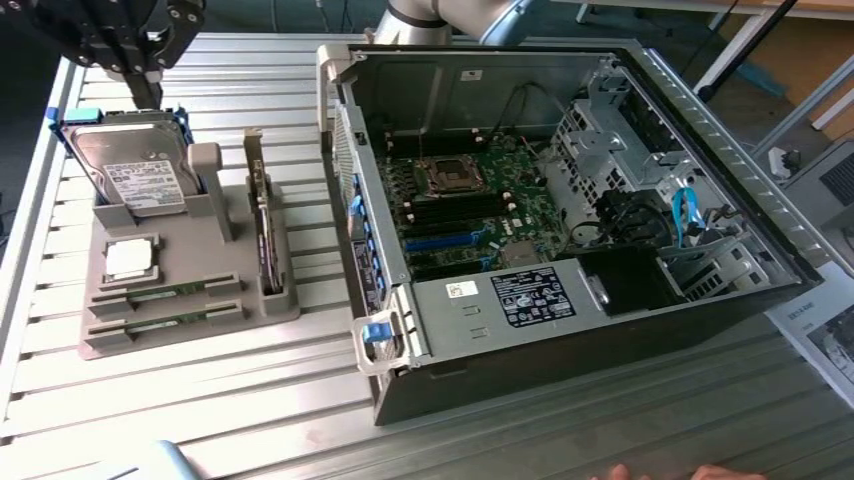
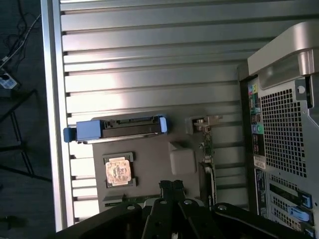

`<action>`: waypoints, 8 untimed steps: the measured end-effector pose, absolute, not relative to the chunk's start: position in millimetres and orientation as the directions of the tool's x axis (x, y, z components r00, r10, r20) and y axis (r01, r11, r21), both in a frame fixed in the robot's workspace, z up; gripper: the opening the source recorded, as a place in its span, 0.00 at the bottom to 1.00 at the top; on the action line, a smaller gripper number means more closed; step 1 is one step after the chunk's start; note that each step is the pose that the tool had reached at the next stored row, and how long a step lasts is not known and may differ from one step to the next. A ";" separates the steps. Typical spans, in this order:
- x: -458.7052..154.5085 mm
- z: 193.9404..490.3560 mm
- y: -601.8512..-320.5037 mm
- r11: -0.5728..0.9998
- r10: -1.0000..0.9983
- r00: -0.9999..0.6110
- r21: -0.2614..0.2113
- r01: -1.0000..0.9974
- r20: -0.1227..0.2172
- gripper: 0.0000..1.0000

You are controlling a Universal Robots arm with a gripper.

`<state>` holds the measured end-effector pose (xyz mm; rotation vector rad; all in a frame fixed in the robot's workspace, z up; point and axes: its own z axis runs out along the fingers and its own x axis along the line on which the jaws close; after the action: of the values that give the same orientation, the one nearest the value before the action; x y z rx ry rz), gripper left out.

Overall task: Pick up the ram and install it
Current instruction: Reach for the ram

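Open computer case (image 1: 561, 200) at the middle of the table (image 1: 267, 420); grey holder (image 1: 200, 215) near the edge at the exterior view's left. The end effector (image 1: 144, 95), fully closed and empty, hangs over the hard drive (image 1: 134, 170). The ram (image 1: 167, 319) sits slotted in the holder.

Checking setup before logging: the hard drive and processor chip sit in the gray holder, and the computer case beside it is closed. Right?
Not quite: the computer case is open, its motherboard exposed in the exterior view. The hard drive and processor chip do sit in the gray holder.
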<state>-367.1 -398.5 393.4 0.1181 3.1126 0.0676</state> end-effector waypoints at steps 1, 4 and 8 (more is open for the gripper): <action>-370.9 393.3 -398.5 0.996 0.076 -0.997 0.044 0.075 -0.024 0.10; -378.0 393.3 -398.5 0.996 0.076 -0.997 0.044 0.075 -0.024 0.10; -378.7 393.3 -398.5 0.996 0.076 -0.997 0.044 0.075 -0.024 0.10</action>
<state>-378.7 -398.5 393.3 0.1179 3.1125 0.0677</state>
